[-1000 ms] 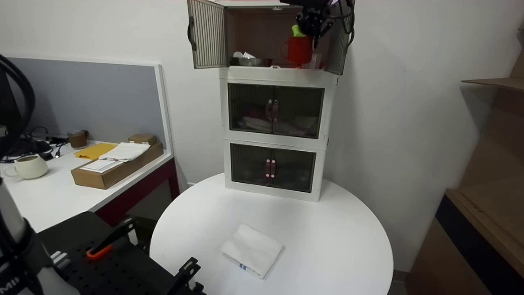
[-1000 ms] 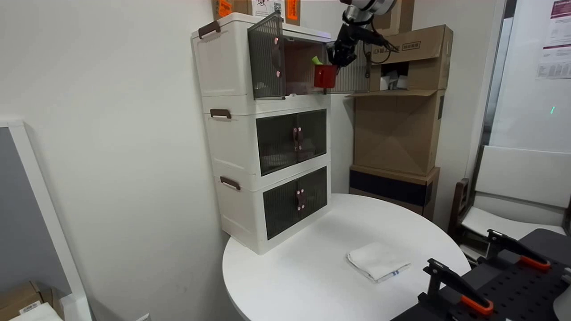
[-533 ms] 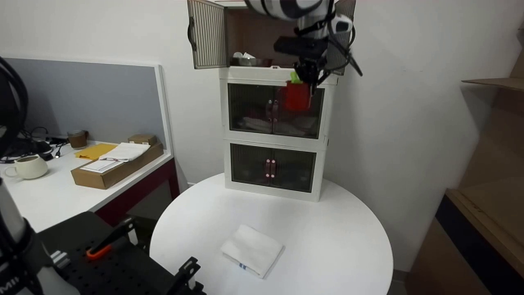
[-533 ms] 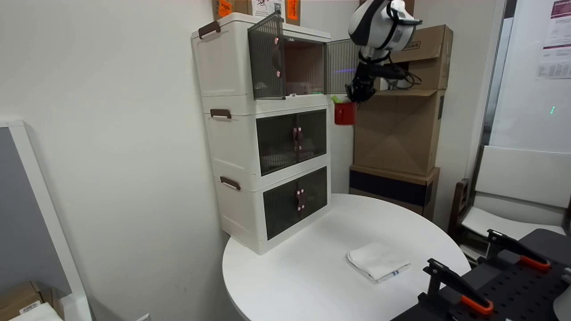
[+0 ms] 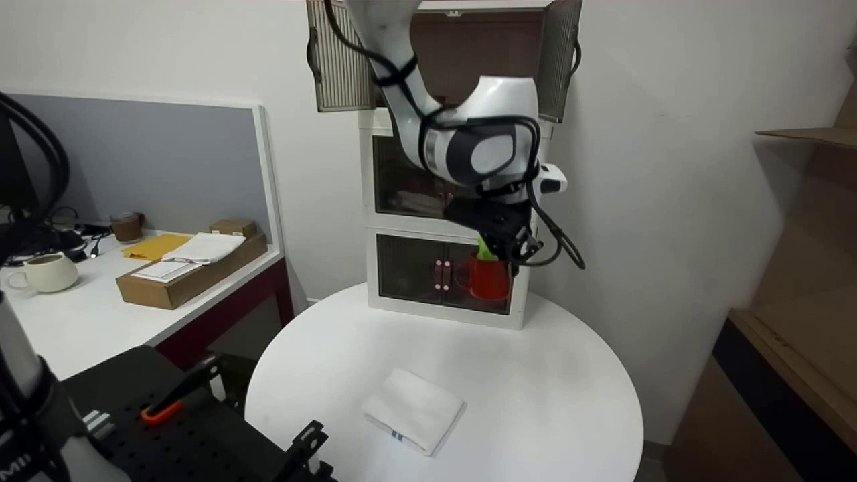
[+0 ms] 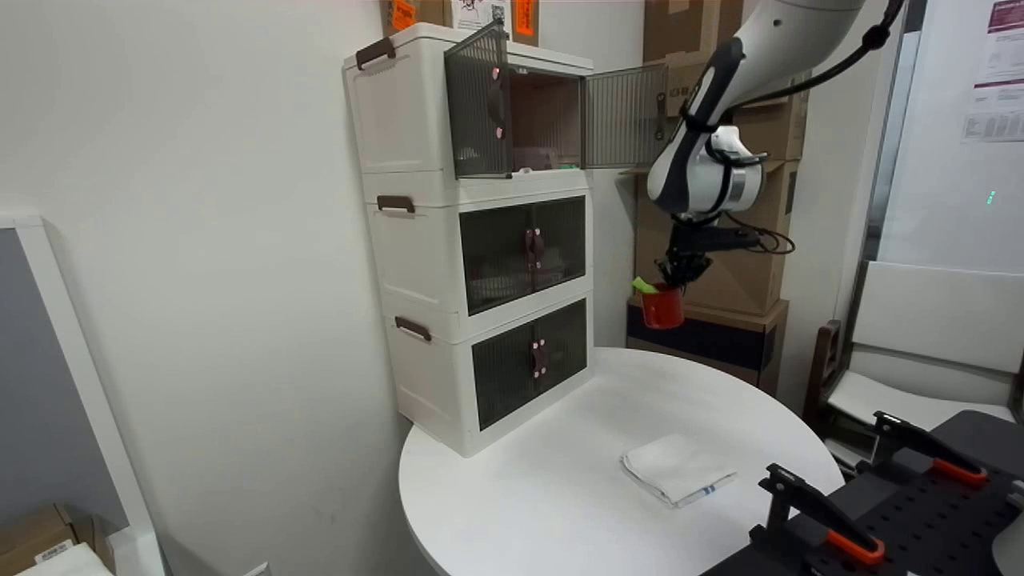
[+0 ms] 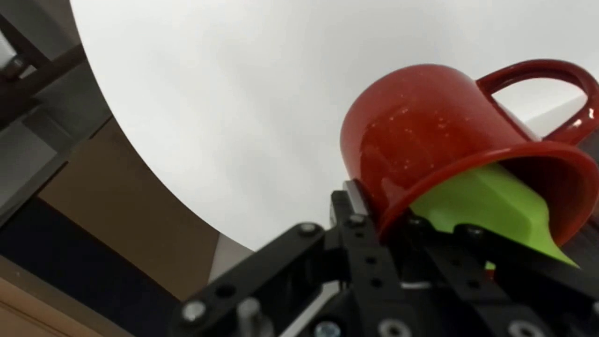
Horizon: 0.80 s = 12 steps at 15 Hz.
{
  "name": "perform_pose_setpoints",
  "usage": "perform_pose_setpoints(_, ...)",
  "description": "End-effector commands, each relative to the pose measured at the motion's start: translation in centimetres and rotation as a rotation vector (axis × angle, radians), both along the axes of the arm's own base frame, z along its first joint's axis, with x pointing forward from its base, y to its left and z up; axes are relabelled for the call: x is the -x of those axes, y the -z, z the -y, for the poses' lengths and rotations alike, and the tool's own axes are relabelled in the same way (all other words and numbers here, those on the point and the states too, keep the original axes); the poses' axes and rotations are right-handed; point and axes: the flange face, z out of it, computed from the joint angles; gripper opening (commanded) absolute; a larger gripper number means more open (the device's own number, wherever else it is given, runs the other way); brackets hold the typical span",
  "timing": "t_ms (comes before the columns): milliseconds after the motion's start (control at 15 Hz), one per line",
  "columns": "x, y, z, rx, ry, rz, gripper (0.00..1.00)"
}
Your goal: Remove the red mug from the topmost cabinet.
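So the red mug (image 6: pixel 662 310) is out of the topmost cabinet (image 6: pixel 424 112)

Rim's pinched by the hand (image 7: pixel 386 220), mug held up above the table (image 6: pixel 560 484); some lime-green thing (image 7: pixel 486 201) is tucked inside; in an exterior view the mug's seen around 4:30 from the cabinet, whose doors (image 6: pixel 626 116) are swung open; a folded white cloth (image 6: pixel 676 470) is laid on the table at the mug's 6 o'clock.
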Motion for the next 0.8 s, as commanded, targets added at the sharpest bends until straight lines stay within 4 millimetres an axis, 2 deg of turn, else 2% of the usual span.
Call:
perform_pose_setpoints(0, 0.0, 4.2, 4.3, 0.055, 0.038, 0.037, 0.02)
perform_pose_setpoints(267, -0.1, 8.0, 10.0, 0.127, 0.114, 0.101, 0.02)
perform_pose_setpoints(400, -0.2, 9.9, 12.2, 0.155, 0.122, 0.101, 0.02)
perform_pose_setpoints(533, -0.3, 12.4, 13.5, 0.156, 0.125, 0.086, 0.02)
perform_pose_setpoints(733, -0.4, 16.2, 14.1, 0.149, 0.115, 0.059, 0.02)
